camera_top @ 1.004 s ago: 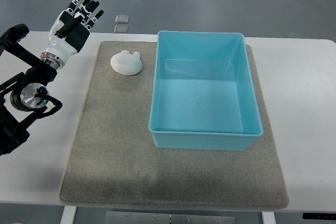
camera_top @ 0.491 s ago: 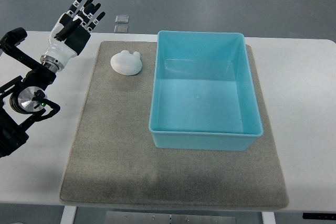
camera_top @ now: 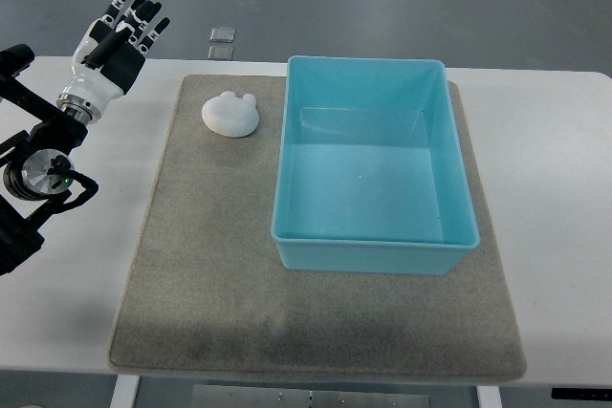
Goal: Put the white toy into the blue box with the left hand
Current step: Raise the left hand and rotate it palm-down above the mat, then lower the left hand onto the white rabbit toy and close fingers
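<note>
the near edge of the white surface (camera_top: 574, 332) runs along the bottom of the view, and a grey mat (camera_top: 210, 293) covers its middle, its near edge close to that surface edge. the near part of the mat is bare, a wide strip open from left to right. past it sits the blue box (camera_top: 373, 250), open-topped and empty inside, its long axis running near to far, its right wall close to the mat's right edge and its far wall just short of the mat's far edge. to the right of the mat a bare band of white surface runs to the picture's edge.

left of the box a broad lane of mat lies open up to the toy (camera_top: 230, 114). the toy lies on the mat's far left part, just beside the box's far left corner but not touching it. it is a rounded white lump, slightly longer left to right, with two small bumps on its far right side pointing toward the far edge.

the left arm (camera_top: 43, 164) comes in at the left edge over bare white surface. the left hand (camera_top: 113, 40) is raised at the far left corner, fingers (camera_top: 142, 16) spread and straight, holding nothing, well apart from the toy. beyond the surface's far edge, two small squares (camera_top: 222, 42) lie on the grey floor.
</note>
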